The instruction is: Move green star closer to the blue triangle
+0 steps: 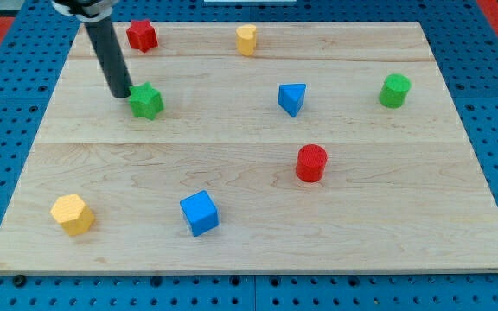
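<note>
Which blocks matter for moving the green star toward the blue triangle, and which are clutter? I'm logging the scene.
Job: green star block; blue triangle block; my tip, at the star's left.
Clutter: red star, yellow block, green cylinder, red cylinder, blue cube, yellow block.

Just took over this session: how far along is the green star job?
Done: my tip sits against the green star on its upper-left side, placed to push it toward the view's right. In hand: that push. Left: a wide stretch of bare board separates the star from the blue triangle, so most of the distance remains.
</note>
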{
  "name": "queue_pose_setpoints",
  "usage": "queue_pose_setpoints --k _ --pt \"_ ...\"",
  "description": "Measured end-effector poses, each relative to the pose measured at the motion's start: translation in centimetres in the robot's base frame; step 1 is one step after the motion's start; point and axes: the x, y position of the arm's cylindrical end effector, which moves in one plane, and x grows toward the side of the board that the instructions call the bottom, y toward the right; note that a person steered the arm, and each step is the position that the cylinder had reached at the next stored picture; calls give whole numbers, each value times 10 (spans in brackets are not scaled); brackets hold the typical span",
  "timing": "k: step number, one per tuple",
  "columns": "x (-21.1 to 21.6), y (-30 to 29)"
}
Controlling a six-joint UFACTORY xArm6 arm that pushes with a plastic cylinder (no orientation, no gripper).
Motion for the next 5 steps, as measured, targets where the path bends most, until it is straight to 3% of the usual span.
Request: queue_pose_setpoints --k 2,4,5 --pt "31 5" --pt "29 110" --pt "18 82"
